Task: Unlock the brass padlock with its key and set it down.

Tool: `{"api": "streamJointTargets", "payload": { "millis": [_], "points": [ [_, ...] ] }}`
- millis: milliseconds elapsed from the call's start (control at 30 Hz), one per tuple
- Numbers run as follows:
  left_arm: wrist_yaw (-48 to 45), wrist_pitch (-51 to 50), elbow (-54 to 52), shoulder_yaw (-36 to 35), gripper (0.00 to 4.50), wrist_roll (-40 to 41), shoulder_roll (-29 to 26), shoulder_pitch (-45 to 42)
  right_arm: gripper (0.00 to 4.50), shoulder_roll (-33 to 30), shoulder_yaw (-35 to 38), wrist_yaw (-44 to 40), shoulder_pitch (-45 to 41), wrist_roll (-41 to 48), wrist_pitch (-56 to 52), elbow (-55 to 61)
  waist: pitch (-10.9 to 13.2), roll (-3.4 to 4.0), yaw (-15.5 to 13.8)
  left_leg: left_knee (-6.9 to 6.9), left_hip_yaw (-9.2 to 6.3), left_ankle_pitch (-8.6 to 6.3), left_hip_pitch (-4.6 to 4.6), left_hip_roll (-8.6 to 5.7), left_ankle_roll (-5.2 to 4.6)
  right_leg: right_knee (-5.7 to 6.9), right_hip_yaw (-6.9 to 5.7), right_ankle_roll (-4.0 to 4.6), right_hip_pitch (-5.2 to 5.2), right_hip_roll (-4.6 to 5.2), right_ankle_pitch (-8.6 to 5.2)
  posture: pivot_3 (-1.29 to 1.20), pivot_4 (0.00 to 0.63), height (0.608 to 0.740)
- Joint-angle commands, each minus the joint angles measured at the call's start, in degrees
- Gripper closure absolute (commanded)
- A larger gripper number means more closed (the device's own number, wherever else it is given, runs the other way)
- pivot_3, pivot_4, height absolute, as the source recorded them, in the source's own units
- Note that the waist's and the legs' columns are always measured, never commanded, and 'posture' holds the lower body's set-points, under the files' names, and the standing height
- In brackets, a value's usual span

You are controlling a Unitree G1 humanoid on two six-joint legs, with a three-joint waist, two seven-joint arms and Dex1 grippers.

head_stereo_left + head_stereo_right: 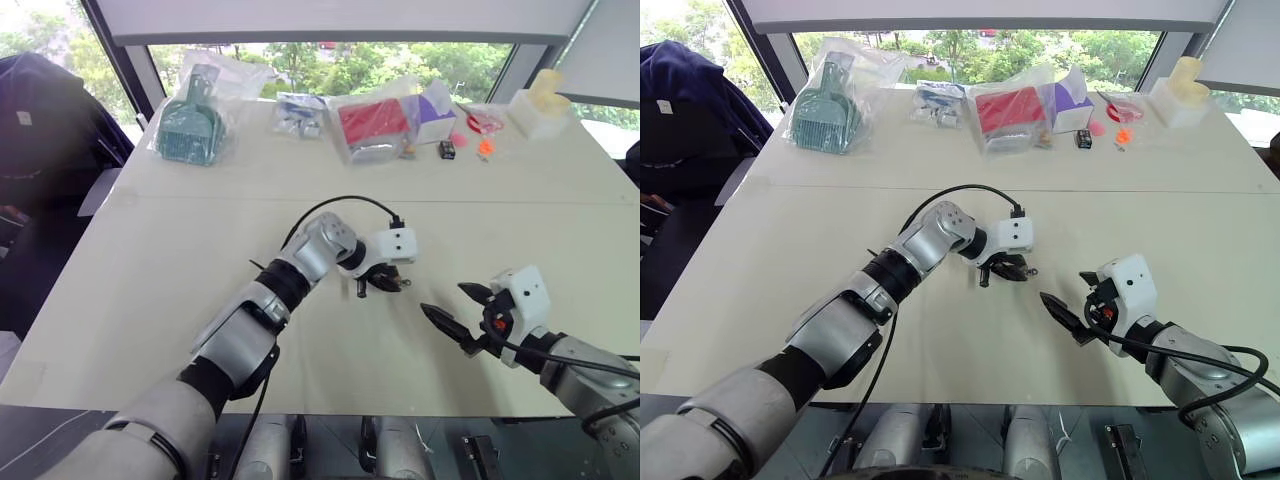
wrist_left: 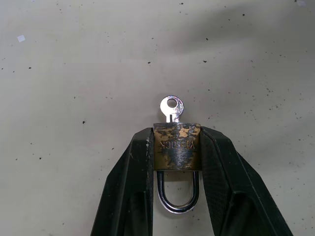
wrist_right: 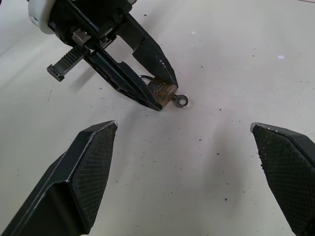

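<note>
The brass padlock [image 2: 177, 146] is clamped between the two black fingers of the left gripper [image 1: 385, 280], which is lowered close to the white table [image 1: 150, 260] near its middle. The key [image 2: 171, 108] is seated in the padlock's body, its round bow projecting beyond the fingertips, while the silvery shackle [image 2: 178, 192] is looped back between the fingers. The right gripper [image 1: 458, 312] is held to the right and nearer, apart from the padlock, its fingers spread wide with nothing between them. Bagged items [image 1: 372, 125] are lined along the far edge of the table.
</note>
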State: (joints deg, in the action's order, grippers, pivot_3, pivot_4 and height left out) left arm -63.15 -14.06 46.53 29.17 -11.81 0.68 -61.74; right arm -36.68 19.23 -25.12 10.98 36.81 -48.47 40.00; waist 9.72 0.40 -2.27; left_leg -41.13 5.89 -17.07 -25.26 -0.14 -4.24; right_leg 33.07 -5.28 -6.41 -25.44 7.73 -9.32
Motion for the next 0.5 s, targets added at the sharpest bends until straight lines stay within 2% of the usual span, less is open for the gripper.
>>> {"api": "streamJointTargets", "payload": {
  "millis": [33, 233, 333, 500],
  "points": [
    [-1.4, 6.3, -3.7, 1.3, 3.74, -2.2, -5.9, 2.1, 0.00, 1.5, -0.3, 1.5, -3.1, 1.4, -0.3, -0.4, 0.0, -0.01, 0.4, 0.01, 0.01, 0.00, 0.01, 0.01, 0.00, 0.02, 0.00, 0.00, -0.03, -0.01, 0.00, 0.00, 0.150, 0.735],
    [-1.8, 15.1, -14.0, -9.8, 3.74, 8.5, -11.4, 3.8, 0.00, 13.0, 3.5, 8.0, -12.1, 15.5, -2.0, -3.9, 0.0, 0.05, 1.5, 0.15, 0.03, 0.07, -0.16, 0.12, 0.12, 0.25, 0.01, 0.01, -0.41, -0.05, 0.02, 0.00, 0.150, 0.735],
    [-2.3, 13.7, -20.0, -13.4, 3.74, 12.0, -14.1, 5.2, 0.00, 18.4, 5.4, 13.8, -18.3, 23.4, -1.3, -7.3, 0.0, 0.06, 1.4, 0.13, 0.04, 0.09, -0.17, 0.05, 0.14, 0.28, 0.01, 0.01, -0.38, 0.02, 0.04, 0.00, 0.150, 0.735],
    [-0.5, 11.4, -29.9, -16.4, 3.74, 15.1, -16.6, 7.8, 0.00, 22.7, 4.3, 20.7, -25.3, 31.5, -0.6, -10.2, 0.0, 0.09, 1.5, 0.14, 0.06, 0.09, -0.15, -0.02, 0.14, 0.25, 0.02, 0.01, -0.31, 0.06, 0.06, 0.00, 0.150, 0.735]
  ]
}}
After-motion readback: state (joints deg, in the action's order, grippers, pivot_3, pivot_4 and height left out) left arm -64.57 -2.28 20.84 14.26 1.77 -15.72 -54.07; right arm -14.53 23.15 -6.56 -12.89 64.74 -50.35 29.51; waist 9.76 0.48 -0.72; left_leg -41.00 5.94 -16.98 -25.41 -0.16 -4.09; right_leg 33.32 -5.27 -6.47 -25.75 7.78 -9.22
